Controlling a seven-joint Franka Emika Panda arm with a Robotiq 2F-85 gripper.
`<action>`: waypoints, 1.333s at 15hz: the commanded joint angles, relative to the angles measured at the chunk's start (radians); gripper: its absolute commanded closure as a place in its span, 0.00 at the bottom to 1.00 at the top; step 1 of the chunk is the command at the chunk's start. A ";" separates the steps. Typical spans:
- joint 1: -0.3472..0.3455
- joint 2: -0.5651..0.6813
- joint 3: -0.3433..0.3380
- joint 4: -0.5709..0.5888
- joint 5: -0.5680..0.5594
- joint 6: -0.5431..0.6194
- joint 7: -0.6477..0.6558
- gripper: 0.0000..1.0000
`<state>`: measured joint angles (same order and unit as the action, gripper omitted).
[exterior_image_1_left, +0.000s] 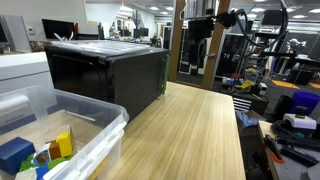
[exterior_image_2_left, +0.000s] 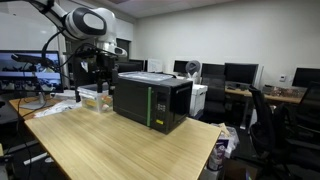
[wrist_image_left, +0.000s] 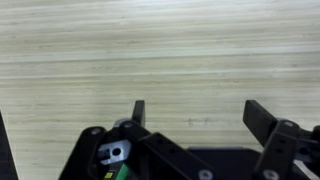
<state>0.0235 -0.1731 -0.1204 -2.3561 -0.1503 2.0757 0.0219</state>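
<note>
**Operator:** Is my gripper holding anything?

**Helper:** No. Your gripper (wrist_image_left: 198, 115) is wide open and there is nothing in it. In the wrist view you can see its two dark fingers (wrist_image_left: 262, 118) far apart. Only the bare wood of the table (wrist_image_left: 150, 50) is under them.

**Operator:** Where is the microwave?

**Helper:** The black microwave (exterior_image_2_left: 152, 100) sits on the table, and you can see it in both exterior views. Its door looks shut. Your arm (exterior_image_2_left: 90, 20) is up above the table, near the microwave, and your gripper is not touching it. A clear plastic bin (exterior_image_1_left: 70, 125) with colored blocks (exterior_image_1_left: 60, 145) inside stands near the microwave too.
</note>
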 joint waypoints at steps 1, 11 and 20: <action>-0.039 -0.016 0.033 0.051 -0.002 -0.093 0.023 0.00; -0.066 -0.080 0.022 0.070 0.143 -0.067 -0.001 0.00; -0.076 -0.093 0.035 0.010 0.129 0.112 0.054 0.00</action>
<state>-0.0358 -0.2668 -0.1006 -2.3481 -0.0264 2.1899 0.0805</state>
